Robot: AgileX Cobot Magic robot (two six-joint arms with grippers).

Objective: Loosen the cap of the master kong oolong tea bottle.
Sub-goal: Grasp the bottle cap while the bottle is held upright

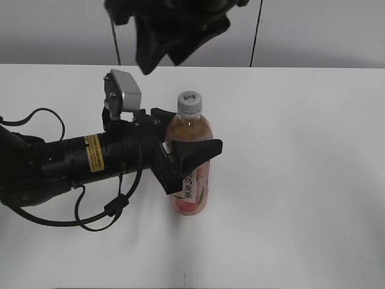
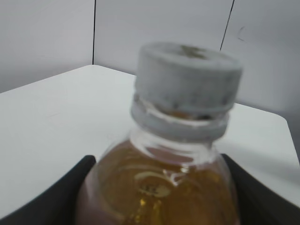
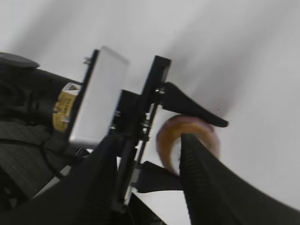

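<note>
1. Left gripper (image 1: 191,158) hugs the bottle (image 1: 192,186) mid-body, standing on the table (image 1: 301,180), so it won't spin.
2. Right gripper (image 3: 145,187) half open, empty, above the cap (image 1: 190,102), prob. to twist it.

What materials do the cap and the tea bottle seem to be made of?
The cap: likely matte white plastic, opaque, with a separate ring below it in the left wrist view.
The tea bottle: clear, glossy plastic, probably; amber tea shows through and highlights glint on its shoulder. Its pink label looks like printed film.
</note>
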